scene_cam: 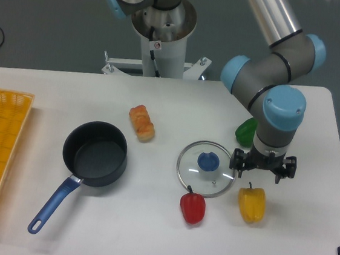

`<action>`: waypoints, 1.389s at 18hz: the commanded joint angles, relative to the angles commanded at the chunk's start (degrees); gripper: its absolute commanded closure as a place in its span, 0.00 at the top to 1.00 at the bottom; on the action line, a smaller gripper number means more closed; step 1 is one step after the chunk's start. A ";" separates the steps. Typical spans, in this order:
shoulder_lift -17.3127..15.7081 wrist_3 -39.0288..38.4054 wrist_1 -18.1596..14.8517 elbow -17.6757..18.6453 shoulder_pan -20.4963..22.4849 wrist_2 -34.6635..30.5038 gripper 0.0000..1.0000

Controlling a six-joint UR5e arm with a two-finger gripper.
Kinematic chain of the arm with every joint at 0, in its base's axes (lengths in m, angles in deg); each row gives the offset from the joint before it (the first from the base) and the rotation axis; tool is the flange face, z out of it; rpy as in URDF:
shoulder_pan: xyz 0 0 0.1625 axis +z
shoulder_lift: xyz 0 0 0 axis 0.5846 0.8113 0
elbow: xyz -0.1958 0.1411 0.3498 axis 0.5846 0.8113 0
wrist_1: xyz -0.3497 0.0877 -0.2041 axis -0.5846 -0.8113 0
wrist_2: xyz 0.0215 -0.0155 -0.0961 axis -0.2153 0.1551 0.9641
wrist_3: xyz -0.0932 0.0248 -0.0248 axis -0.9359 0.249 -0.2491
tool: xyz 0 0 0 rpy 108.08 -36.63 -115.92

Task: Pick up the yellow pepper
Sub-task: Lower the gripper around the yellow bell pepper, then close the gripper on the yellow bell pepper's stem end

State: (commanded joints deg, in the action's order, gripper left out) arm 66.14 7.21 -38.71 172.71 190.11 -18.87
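Yellow pepper (252, 204) sits on the tabletop (146, 234) just below my end effector (263, 171), which is wide open, so I'd center over its lobes, clear of the glass lid (207, 168), before descending.

No text, brand or number can be read anywhere. The only sign is a small round red-and-white sticker (157, 45) on the white robot base column (163, 54); what it shows is too small to tell
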 joint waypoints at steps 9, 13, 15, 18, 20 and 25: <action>2.29 -0.79 1.41 -0.71 -0.17 0.00 1.00; 3.17 -0.79 2.46 -0.71 -0.26 0.00 1.00; 4.22 -0.79 3.51 -0.62 -0.44 0.00 1.00; 5.28 -1.75 4.39 -0.79 -1.49 0.00 1.00; 5.72 -1.76 4.57 -0.88 -1.49 0.09 1.00; 6.33 -0.18 4.66 -0.88 -1.49 0.00 0.99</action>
State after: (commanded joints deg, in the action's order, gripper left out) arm 72.48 7.03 -34.05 171.83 188.62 -18.87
